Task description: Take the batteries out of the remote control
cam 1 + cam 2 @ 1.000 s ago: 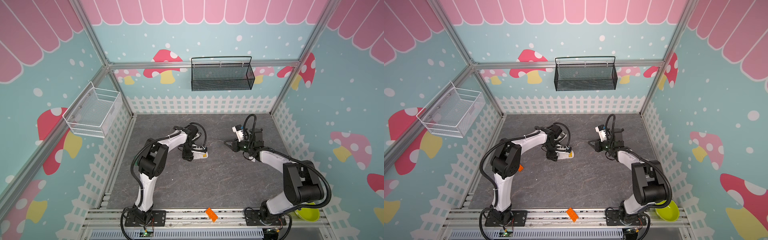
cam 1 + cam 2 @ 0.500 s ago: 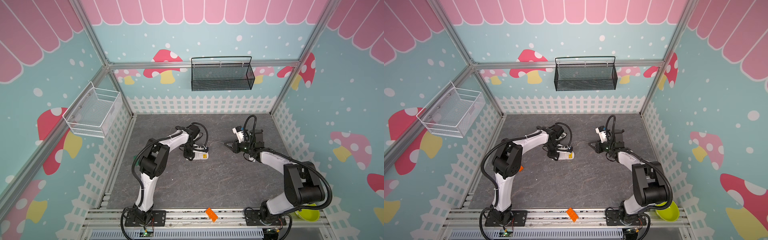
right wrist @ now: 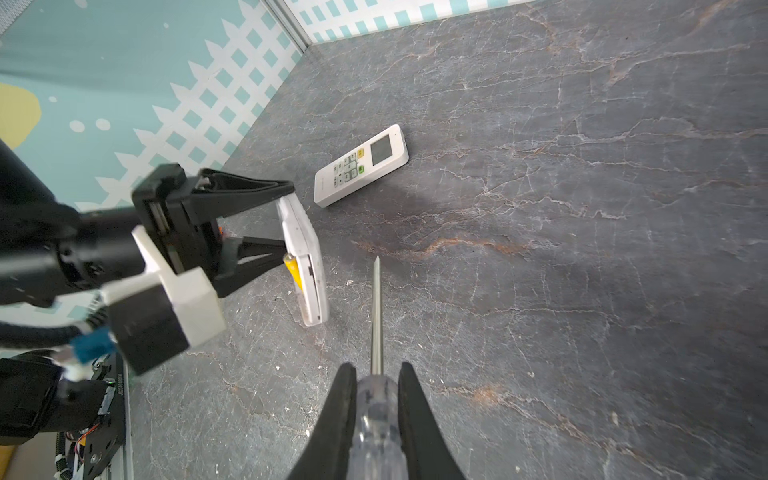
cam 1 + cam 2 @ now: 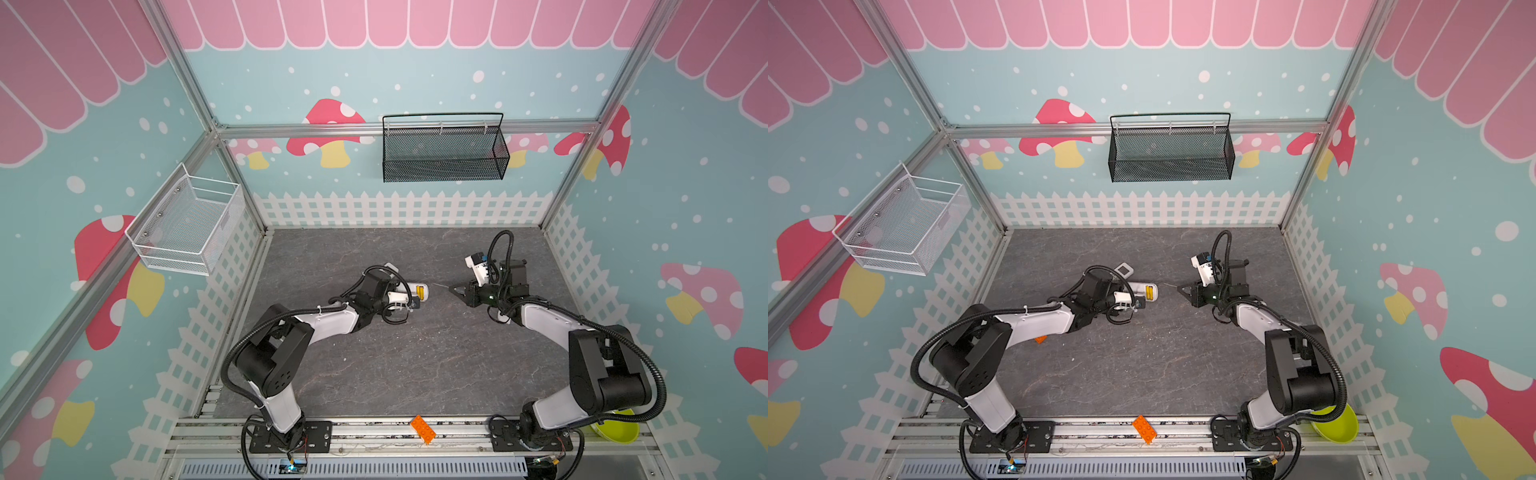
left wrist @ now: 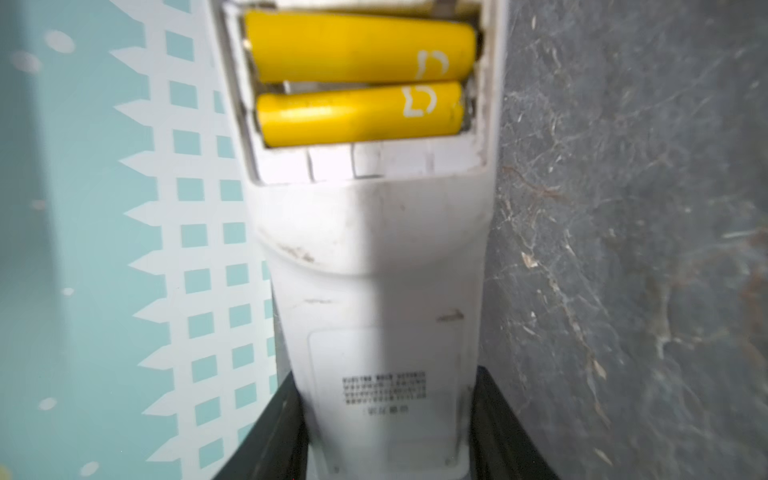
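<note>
Left pincer (image 3: 286, 218) clamped on the white remote control (image 5: 374, 249) at its label end, remote tipped on edge above the counter (image 3: 582, 291). Back cover off. Two yellow batteries (image 5: 357, 52) sit side by side in the open compartment at the remote's far end. Right pincer (image 3: 376, 368) closed on a clear-handled screwdriver (image 3: 377, 311), tip aimed toward the held remote, near it but apart. Second remote (image 3: 361, 166) lies buttons-up on the counter, beyond the held one.
</note>
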`<state>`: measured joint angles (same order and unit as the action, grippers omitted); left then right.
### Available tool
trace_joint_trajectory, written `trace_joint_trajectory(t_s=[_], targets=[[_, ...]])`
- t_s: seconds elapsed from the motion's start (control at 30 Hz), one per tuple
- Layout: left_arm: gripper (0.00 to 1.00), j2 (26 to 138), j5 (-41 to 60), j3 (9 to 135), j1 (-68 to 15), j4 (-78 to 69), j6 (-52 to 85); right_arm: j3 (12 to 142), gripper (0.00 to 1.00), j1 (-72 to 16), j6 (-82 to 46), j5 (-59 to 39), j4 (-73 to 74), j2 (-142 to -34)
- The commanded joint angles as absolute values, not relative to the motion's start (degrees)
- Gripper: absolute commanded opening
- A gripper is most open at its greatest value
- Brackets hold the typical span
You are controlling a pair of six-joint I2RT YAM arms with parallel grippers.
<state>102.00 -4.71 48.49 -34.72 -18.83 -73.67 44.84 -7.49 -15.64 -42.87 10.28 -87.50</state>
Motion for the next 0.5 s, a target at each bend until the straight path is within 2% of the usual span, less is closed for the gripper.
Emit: trace_joint_trajectory(t_s=[0.0,0.1,0.2,0.47], targets=[[0.0,108.08,-7.61,42.06,-35.95,-53.64,-83.03,44.06,0.0,-7.4,-13.9,-42.67,10.08,-87.33],[0.0,114.71,-8.16,40.46,-36.17,-69.04,-87.45,44.33,0.0,-7.95,-13.54,-42.2,9.94,-88.38],[0.0,119.21,-7.93,40.43,-36.2,-77.9,-90.17,44.79,0.0,-8.73,-13.1,-41.66,9.76,-89.98],[0.0,122.91,-7.14,40.83,-35.97,-81.3,-93.49,47.29,0.0,-9.62,-11.36,-36.57,9.22,-94.18]])
